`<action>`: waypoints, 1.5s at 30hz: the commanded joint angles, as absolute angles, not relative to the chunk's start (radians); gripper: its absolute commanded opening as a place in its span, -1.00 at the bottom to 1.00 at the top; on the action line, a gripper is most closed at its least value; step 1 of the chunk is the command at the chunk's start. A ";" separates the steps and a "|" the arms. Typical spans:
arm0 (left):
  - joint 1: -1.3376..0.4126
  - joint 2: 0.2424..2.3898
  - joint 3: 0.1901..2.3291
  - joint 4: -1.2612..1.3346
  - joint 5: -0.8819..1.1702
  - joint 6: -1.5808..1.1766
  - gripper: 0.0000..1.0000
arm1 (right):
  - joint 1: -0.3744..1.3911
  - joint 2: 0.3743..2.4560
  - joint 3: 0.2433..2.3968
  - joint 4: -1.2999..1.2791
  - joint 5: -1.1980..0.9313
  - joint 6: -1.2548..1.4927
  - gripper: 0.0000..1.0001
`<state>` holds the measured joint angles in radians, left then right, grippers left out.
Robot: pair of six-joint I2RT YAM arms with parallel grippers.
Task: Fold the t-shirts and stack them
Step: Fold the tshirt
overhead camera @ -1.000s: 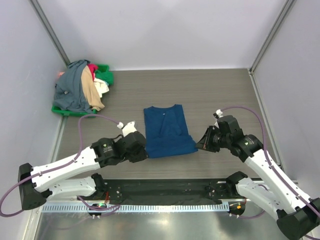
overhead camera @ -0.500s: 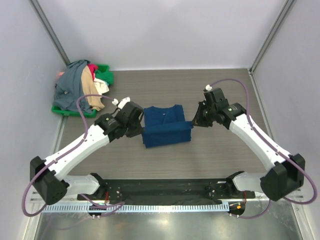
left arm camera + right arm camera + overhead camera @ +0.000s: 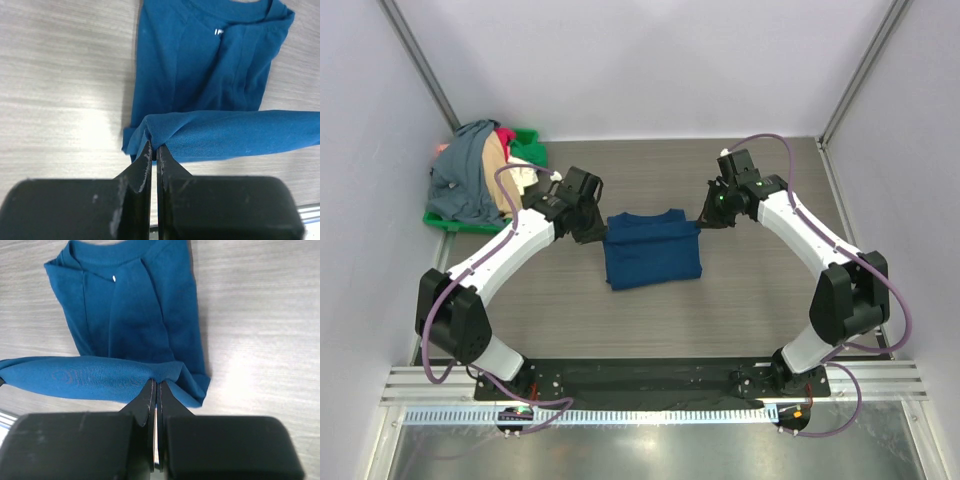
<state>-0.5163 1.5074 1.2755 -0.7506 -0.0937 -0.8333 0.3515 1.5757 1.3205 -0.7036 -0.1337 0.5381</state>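
A navy blue t-shirt [image 3: 652,250] lies on the table, its lower part folded up toward the collar. My left gripper [image 3: 599,233] is shut on the folded edge's left corner, pinching blue cloth [image 3: 210,132] at its fingertips [image 3: 146,150]. My right gripper [image 3: 701,220] is shut on the right corner of the same edge [image 3: 85,376]. The collar [image 3: 107,252] with its small white tag shows beyond the held fold in both wrist views. More t-shirts, slate-grey, tan, white and pink, are heaped in a pile [image 3: 480,180] at the back left.
The heap of shirts sits on a green tray [image 3: 533,143] in the back left corner by the left wall. A black strip and a metal rail [image 3: 650,412] run along the near edge between the arm bases. Grey walls close the table on three sides.
Both grippers carried the shirt's bottom hem away from the near side and up over the shirt toward the collar. The shirt is now about three-quarters of its former length.
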 commanded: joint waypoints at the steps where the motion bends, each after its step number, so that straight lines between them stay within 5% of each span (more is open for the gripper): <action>1: -0.473 1.540 1.338 -0.738 -0.081 -0.770 -0.99 | 0.322 1.609 1.393 -0.672 -0.113 0.500 -0.97; 30: -0.318 1.951 1.734 -0.781 0.034 -0.693 -0.99 | 0.227 2.000 1.729 -0.673 -0.141 0.474 -0.97; 31: -0.311 1.977 1.765 -0.794 0.034 -0.693 -0.95 | 0.221 2.025 1.745 -0.673 -0.147 0.476 -0.89; 32: -0.305 2.044 1.807 -0.816 0.035 -0.701 -0.88 | 0.213 2.049 1.796 -0.673 -0.159 0.472 -0.20; 35: -0.269 2.193 1.997 -0.882 0.110 -0.712 -0.09 | 0.193 2.152 1.934 -0.681 -0.218 0.453 0.56; 36: -0.249 2.235 2.053 -0.938 0.126 -0.716 0.27 | 0.189 2.173 1.965 -0.695 -0.224 0.445 0.62; 39: -0.232 2.319 2.293 -1.078 0.140 -0.704 0.62 | 0.176 2.148 1.965 -0.704 -0.224 0.436 0.69; 45: -0.232 2.125 2.091 -0.957 0.166 -0.681 0.68 | 0.176 1.968 1.649 -0.543 -0.320 0.434 0.74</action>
<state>-0.2180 2.2963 2.1601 -0.9581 0.1078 -0.7052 0.1608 2.0926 1.7512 -0.6231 -0.2291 0.4507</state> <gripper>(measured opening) 0.842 0.868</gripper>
